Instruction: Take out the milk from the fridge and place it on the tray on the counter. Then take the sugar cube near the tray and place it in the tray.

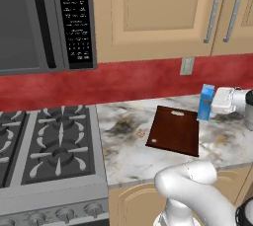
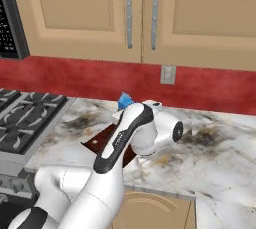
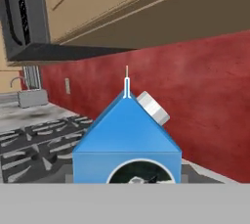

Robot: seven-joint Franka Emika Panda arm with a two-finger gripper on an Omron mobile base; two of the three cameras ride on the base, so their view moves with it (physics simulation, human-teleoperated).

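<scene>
One carton is in my end effector (image 1: 213, 105): I am grasping the milk (image 1: 206, 102) from its right side, and the blue carton stands upright in my grip. In the hand view the milk (image 3: 127, 140) sits close in front of me, its gable ridge pointing up and a grey cap on the right slope. From the left base view the carton hangs at the far right corner of the tray (image 1: 174, 130), its base hard to tell from touching the board. The tray lies flat on the marbled surface (image 1: 128, 151), between the stove (image 1: 49, 146) and my arm. A tiny pale cube, the sugar cube (image 1: 142, 133), rests on the surface just left of the tray. Behind runs a red backsplash (image 1: 123, 79) with a wall outlet (image 1: 187, 66), tan cabinets (image 1: 163, 13) above, and a microwave (image 1: 44, 20) over the stove.
</scene>
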